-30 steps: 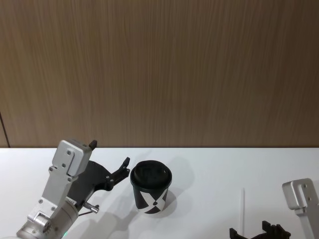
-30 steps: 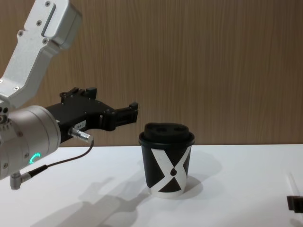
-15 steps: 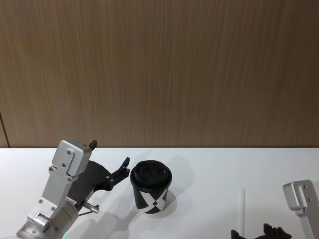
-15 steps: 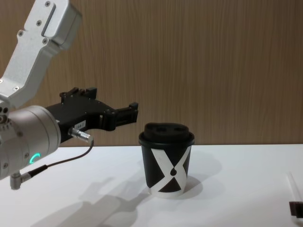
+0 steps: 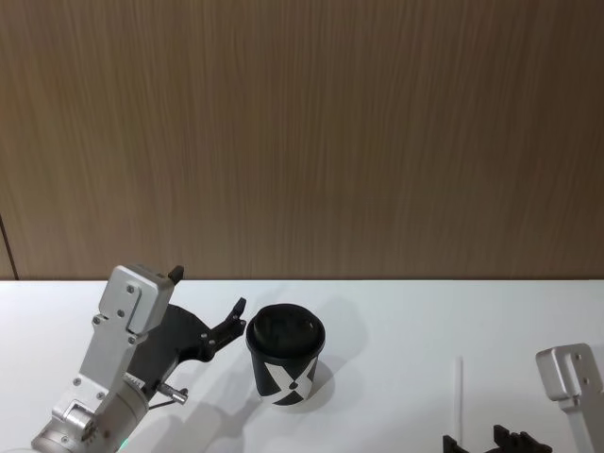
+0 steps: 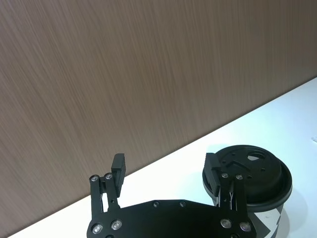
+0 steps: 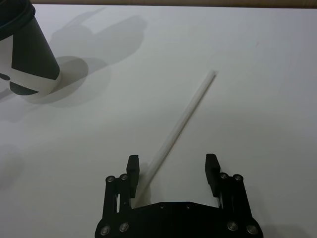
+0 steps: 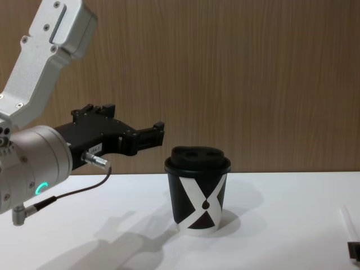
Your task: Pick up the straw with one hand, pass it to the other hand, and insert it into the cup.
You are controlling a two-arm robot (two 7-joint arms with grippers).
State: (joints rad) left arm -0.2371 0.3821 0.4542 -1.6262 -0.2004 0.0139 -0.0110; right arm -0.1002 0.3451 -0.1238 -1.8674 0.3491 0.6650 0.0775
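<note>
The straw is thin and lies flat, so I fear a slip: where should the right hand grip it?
Probably near its end closest to the robot, from above, closing across its width: the straw lies flat on the table, that end between the fingers of the open right hand.

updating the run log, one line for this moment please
straw: flat on table | right pincer: open, straddling straw end | left pincer: open, raised beside cup
</note>
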